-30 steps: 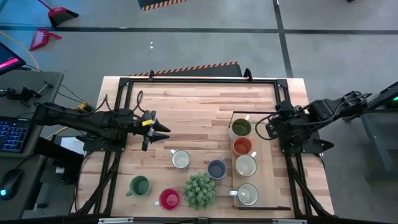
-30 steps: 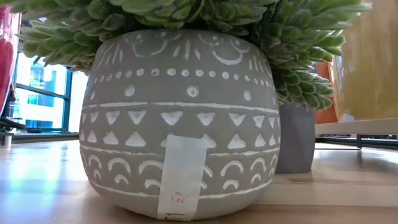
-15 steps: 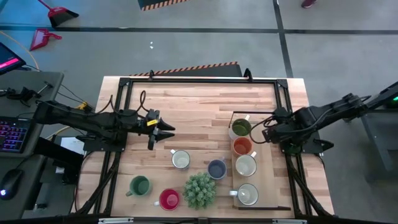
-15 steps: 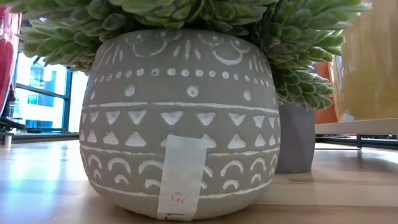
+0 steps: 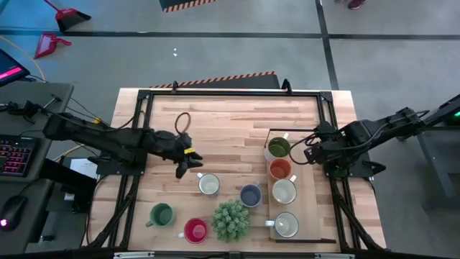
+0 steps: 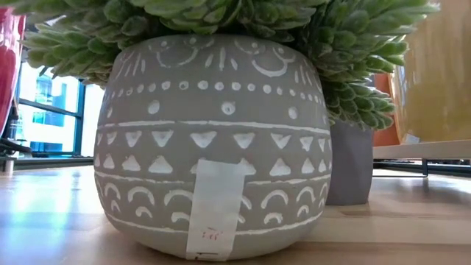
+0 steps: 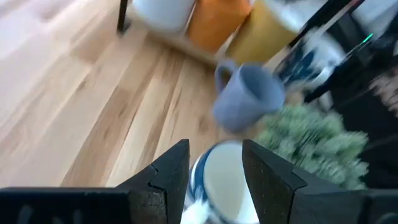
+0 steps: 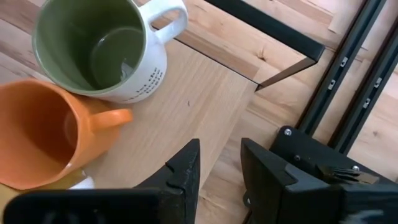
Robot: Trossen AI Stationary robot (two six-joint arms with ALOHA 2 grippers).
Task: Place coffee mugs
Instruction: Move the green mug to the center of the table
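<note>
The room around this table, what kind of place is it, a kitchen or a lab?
Most likely a robotics lab or workshop, not a kitchen: the wooden table sits in a black metal frame on a bare grey floor, with a computer keyboard beside it and striped hazard tape behind.

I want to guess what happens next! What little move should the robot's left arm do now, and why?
Probably lower the left gripper onto the white mug. It hovers open just beside that mug, which stands loose on the table, while four mugs already sit on the tray.
</note>
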